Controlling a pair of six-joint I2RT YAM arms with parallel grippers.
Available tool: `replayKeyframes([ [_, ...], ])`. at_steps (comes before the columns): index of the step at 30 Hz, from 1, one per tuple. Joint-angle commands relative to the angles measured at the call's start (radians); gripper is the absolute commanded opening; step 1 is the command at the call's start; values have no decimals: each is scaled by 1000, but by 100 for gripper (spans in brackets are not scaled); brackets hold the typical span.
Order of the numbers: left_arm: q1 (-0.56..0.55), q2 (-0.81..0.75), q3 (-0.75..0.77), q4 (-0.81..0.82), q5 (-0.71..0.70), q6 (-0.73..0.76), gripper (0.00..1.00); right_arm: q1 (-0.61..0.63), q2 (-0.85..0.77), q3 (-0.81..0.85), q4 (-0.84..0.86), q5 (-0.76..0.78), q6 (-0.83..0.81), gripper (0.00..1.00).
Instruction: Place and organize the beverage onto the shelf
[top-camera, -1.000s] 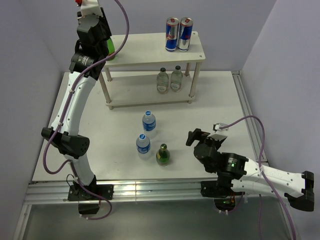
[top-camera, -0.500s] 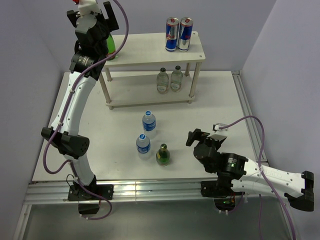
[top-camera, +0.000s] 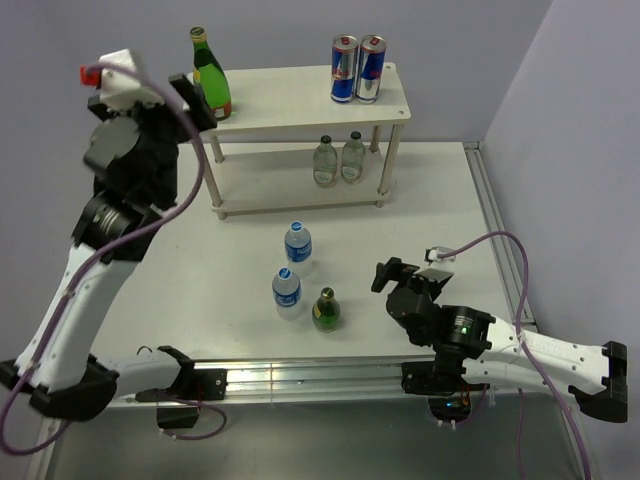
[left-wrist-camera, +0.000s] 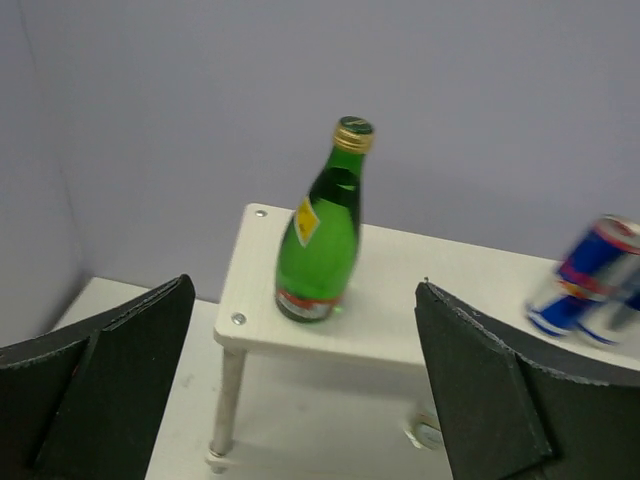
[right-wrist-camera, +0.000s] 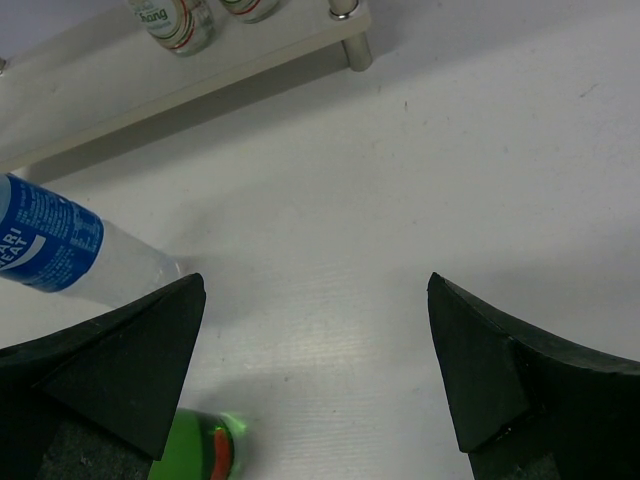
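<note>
The green bottle (left-wrist-camera: 325, 235) stands upright at the 9 o'clock end of the shelf (top-camera: 290, 100), on its top board. Its long axis is vertical and its gold cap points up. It is dark green glass with a yellow diamond label on the shoulder and a red-and-white band round the base.

My left gripper (left-wrist-camera: 305, 290) is spread wide and holds nothing. It hangs clear of the shelf on the 9 o'clock side, with the bottle framed between its two black fingers but apart from both.

My right gripper (right-wrist-camera: 318, 285) is also wide apart and empty, low over the worktop (top-camera: 430, 200) at about 5 o'clock from the shelf.

A second green bottle (top-camera: 325, 310) stands upright on the worktop just at 9 o'clock of that gripper. The two blue-labelled bottles (top-camera: 298, 242) (top-camera: 286, 287) stand upright beyond it, towards 11 o'clock.

On the lower board two pale bottles (top-camera: 325, 160) (top-camera: 352, 156) stand side by side, touching or nearly so. Two blue-and-silver cans (top-camera: 357, 68) stand together at the 3 o'clock end of the top board, well apart from the green bottle.
</note>
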Motion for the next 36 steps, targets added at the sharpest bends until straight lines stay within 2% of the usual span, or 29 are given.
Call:
replayKeyframes([
  [1, -95, -123, -90, -52, -46, -57, 99, 4, 13, -2, 22, 43, 28, 99],
  [3, -204, -180, -128, -111, -85, -91, 98, 4, 16, 1, 16, 49, 36, 99],
  [6, -322, -243, -251, -209, -54, -210, 95, 4, 15, 7, -15, 71, 71, 99],
  [8, -410, -272, -395, -224, -63, -295, 95, 4, 13, 15, -59, 97, 109, 99],
  [10, -485, -284, -539, -214, -134, -377, 95, 4, 12, 15, -90, 112, 151, 99],
  [14, -713, -317, -734, -102, -186, -464, 94, 4, 18, 21, -118, 135, 183, 99],
  [18, -858, -360, -936, 138, -165, -452, 94, 4, 24, 25, -149, 147, 226, 99],
  [22, -910, -360, -978, 193, -151, -484, 95, 4, 30, 19, -135, 146, 220, 100],
  [28, -956, -260, -963, 230, -171, -482, 94, 4, 45, 12, -127, 146, 225, 100],
  [32, -1031, -197, -874, 175, -257, -462, 95, 4, 47, 9, -119, 141, 217, 100],
  [36, -1042, -176, -782, 73, -348, -470, 96, 4, 44, 6, -113, 140, 209, 100],
])
